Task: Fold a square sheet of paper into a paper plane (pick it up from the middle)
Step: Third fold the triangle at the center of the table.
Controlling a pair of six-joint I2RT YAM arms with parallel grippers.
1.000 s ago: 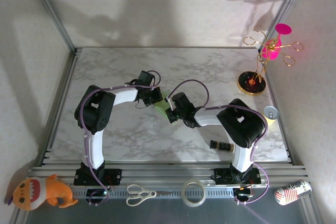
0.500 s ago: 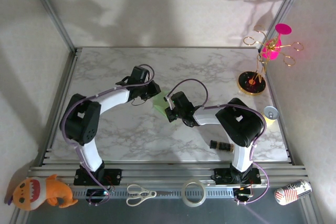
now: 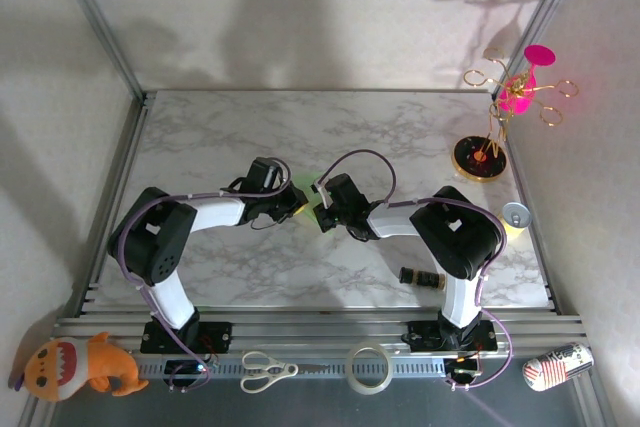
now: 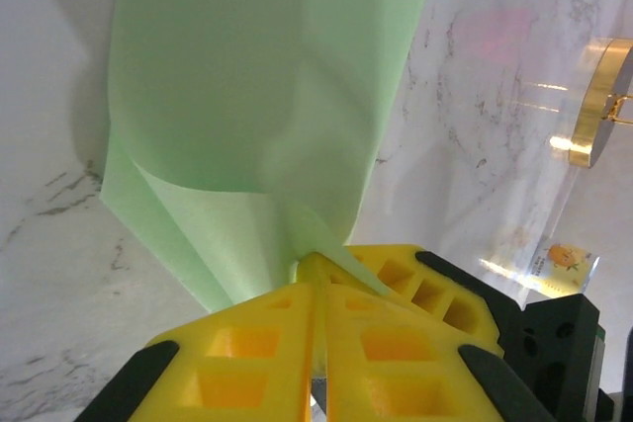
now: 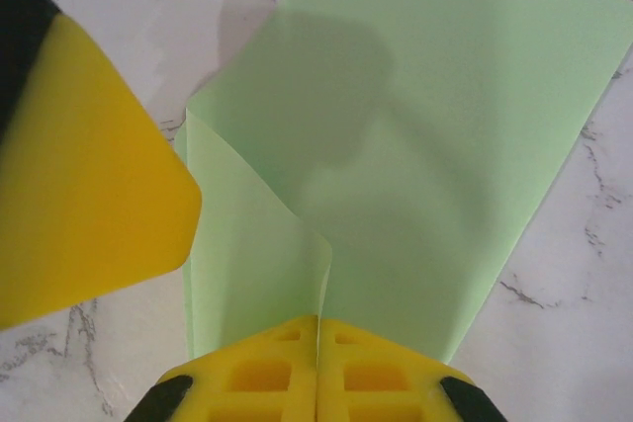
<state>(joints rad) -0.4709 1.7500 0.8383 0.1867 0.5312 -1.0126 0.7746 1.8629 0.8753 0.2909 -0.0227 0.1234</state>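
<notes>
Where the two grippers met tip to tip, one sheet of paper was held by the right one alone.

- **Left gripper:** the yellow fingers were pressed together, with nothing between them. The sheet spread ahead of the tips, with a lower layer flaring to their left.
- **Right gripper:** the fingers were closed on the paper. A loose flap curled up just left of the tips, and the rest lay flat ahead on the marble table.
- **Left gripper's finger:** one yellow finger stood close on the right gripper's left, just beside the paper's edge.
- **Gold disc:** it lay ahead and to the right of the left gripper, well apart from it.
</notes>
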